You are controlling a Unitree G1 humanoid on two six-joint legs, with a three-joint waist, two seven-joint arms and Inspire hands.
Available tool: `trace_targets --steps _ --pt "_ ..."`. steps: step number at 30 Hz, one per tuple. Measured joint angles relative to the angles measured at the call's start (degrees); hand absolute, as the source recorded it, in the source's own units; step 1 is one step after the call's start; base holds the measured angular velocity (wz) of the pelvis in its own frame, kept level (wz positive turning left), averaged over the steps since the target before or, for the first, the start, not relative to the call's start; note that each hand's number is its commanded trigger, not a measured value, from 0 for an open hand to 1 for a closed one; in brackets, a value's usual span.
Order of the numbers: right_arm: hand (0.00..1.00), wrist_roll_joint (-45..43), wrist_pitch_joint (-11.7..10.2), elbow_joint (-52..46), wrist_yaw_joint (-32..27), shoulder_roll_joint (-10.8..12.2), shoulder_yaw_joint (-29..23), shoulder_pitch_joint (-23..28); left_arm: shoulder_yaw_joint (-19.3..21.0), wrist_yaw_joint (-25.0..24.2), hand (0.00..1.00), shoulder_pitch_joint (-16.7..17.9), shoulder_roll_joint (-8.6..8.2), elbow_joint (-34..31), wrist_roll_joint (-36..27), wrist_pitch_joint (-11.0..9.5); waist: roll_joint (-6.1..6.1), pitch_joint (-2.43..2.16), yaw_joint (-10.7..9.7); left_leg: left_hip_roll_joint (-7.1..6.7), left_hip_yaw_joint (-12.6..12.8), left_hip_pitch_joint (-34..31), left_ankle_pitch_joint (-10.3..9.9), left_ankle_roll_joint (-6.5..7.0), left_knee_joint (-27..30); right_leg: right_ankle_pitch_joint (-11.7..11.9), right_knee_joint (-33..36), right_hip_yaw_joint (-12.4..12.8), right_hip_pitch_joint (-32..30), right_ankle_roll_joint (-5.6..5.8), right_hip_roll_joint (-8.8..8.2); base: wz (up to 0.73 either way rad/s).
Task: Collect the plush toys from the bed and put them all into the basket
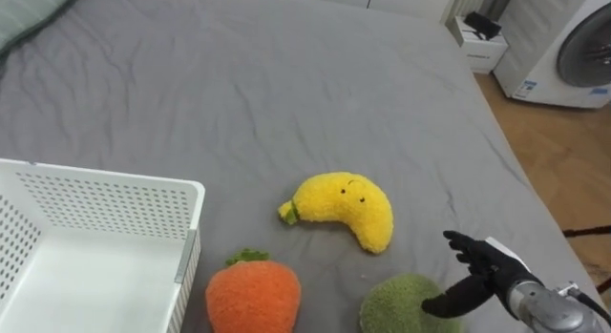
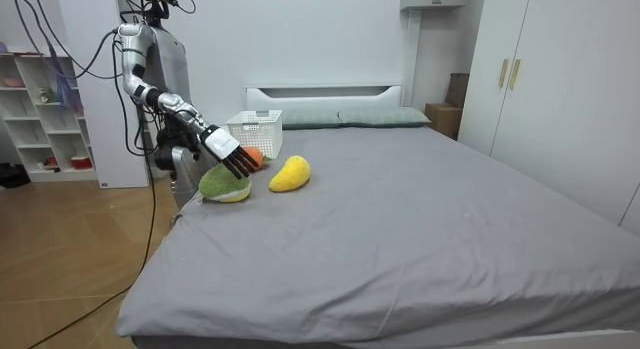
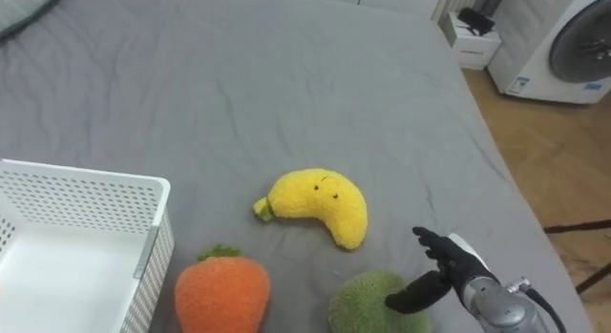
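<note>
Right hand, fingers spread, holding nothing, poised just beside round green plush toy, likely for grasp; white perforated plastic basket set close to receive toys.

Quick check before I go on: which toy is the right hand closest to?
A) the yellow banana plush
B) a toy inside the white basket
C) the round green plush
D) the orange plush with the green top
C: the right hand, fingers straight, sits at the edge of the green plush, thumb toward it; the banana plush lies farther off.
</note>
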Motion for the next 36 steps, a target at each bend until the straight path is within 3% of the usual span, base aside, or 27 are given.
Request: trace_targets --steps 13,20,29,30,31,32,33,36 --pt "0.0 -3.17 1.21 11.23 1.67 0.06 0.12 -0.13 -0.19 0.58 0.0 -0.44 -0.25 0.04 -0.47 0.0 0.92 -0.03 1.0 0.01 -0.22 -0.02 0.0 0.0 0.23 0.06 -0.02 -0.18 0.4 -0.08 0.01 0.0" --pt "0.0 -4.54 1.19 12.12 3.81 0.65 2.35 -0.14 -1.04 0.64 0.0 -0.98 -0.33 0.0 -0.44 -0.01 1.34 0.02 1.78 0.04 -0.24 -0.27 0.02 -0.02 0.23 0.12 -0.06 -0.33 0.02 -0.18 0.05 0.0" --pt "0.01 -5.12 0.86 14.59 2.23 1.25 5.48 -0.32 -2.77 0.87 0.0 -1.02 -0.3 0.0 -0.58 0.09 1.72 -0.03 1.92 0.04 -0.24 -0.2 0.03 -0.03 0.16 0.13 -0.08 -0.26 0.62 -0.18 0.03 0.0" --pt "0.18 -4.97 0.63 15.13 1.39 1.31 6.14 -0.33 -3.06 1.26 0.0 -1.02 -0.31 0.0 -1.0 0.09 1.74 -0.03 1.94 0.04 -0.24 -0.03 0.03 -0.03 0.1 0.13 -0.09 -0.26 0.81 -0.18 0.04 0.0" --pt "0.6 -4.88 0.44 15.4 0.88 1.47 6.51 -0.34 -3.41 1.75 0.0 -1.02 -0.33 0.0 -1.64 0.09 1.74 -0.02 2.11 0.05 -0.24 -0.04 0.02 -0.02 0.03 0.13 -0.09 -0.25 0.85 -0.18 0.04 0.0" --pt "0.85 -4.77 0.39 15.56 0.54 1.64 6.55 -0.34 -3.47 1.86 0.0 -1.03 -0.37 0.0 -1.65 0.07 1.75 -0.02 2.35 0.06 -0.24 -0.05 0.01 -0.02 0.02 0.13 -0.09 -0.25 0.86 -0.18 0.04 0.0" --pt "1.0 -4.77 0.08 16.09 -0.45 2.1 6.52 -0.34 -3.54 2.06 0.0 -1.03 -0.46 0.0 -1.64 -0.02 1.76 -0.02 2.36 0.08 -0.24 -0.05 0.01 -0.02 0.02 0.13 -0.09 -0.26 0.93 -0.18 0.04 0.0" --pt "1.0 -5.48 -0.25 16.36 -2.9 2.99 6.51 -0.3 -3.59 2.13 0.0 -0.99 -0.73 0.0 -1.63 -0.36 2.02 -0.17 2.68 0.08 -0.27 -0.13 0.01 -0.02 0.1 0.14 -0.07 -0.31 0.96 -0.2 0.05 0.0"
